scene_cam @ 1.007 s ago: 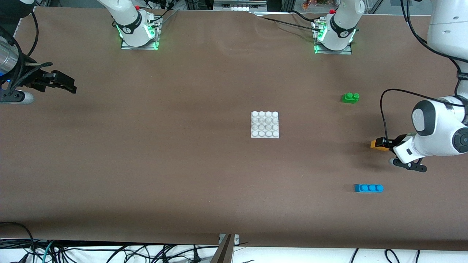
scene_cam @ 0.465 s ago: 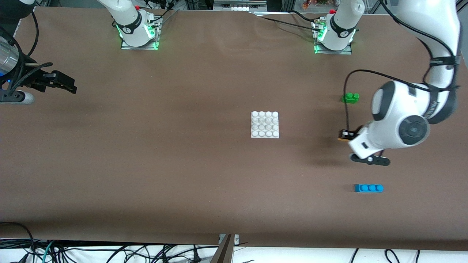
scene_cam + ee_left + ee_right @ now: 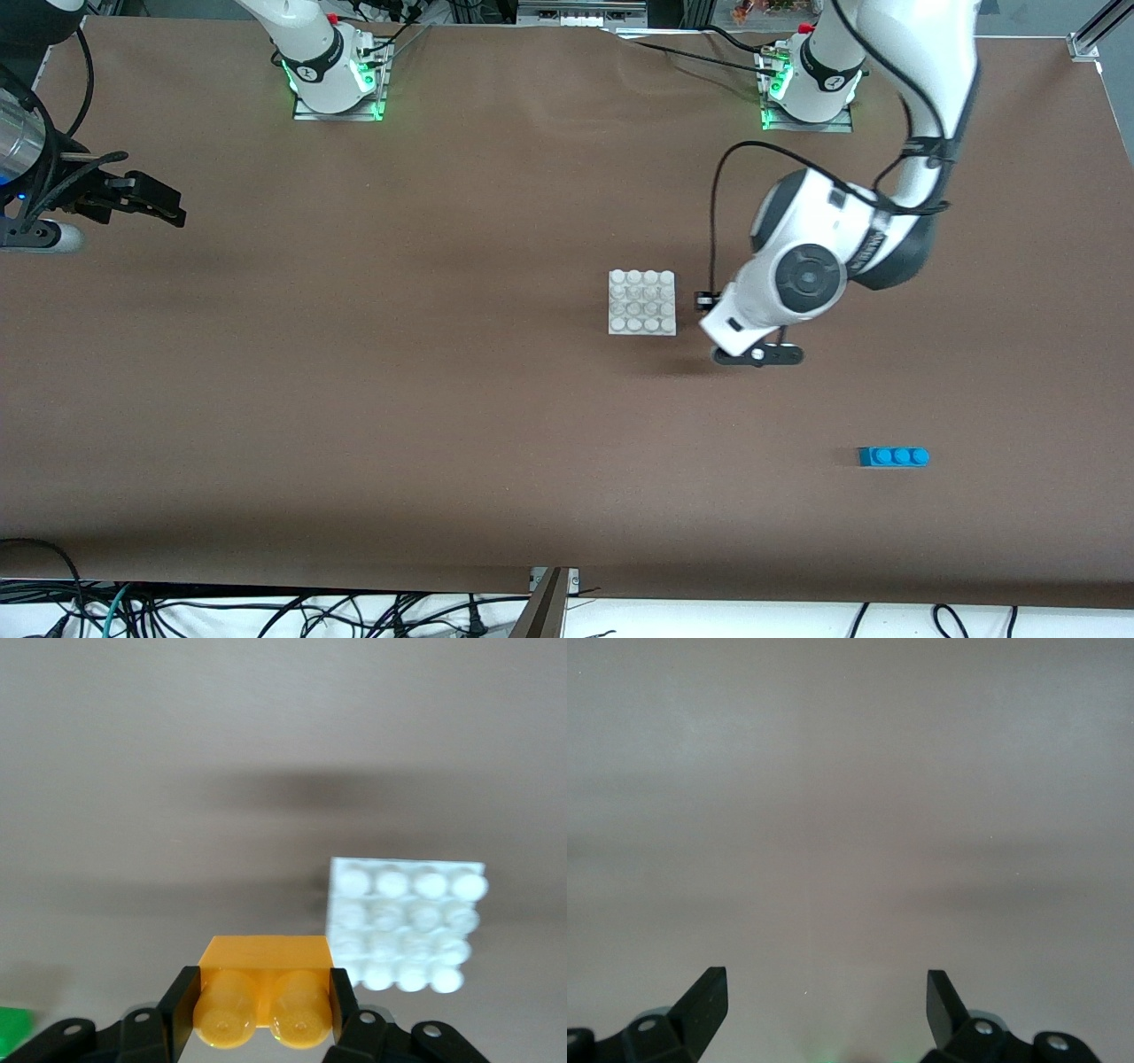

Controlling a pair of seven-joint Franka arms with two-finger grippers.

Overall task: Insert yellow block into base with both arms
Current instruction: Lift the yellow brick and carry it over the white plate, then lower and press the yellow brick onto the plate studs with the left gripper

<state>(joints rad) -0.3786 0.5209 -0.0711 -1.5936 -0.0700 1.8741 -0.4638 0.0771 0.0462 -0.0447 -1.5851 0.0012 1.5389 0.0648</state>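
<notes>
Clenched on the yellow block [image 3: 261,992], the left gripper [image 3: 706,301] has swung in to just off the base's [image 3: 641,302] three o'clock edge, leaving placement next, while the right gripper [image 3: 151,206] waits spread, empty.

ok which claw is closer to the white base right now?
Left. The left claw, gripping the yellow block, hangs just beside the base; the right claw waits open at the right arm's table end.
</notes>
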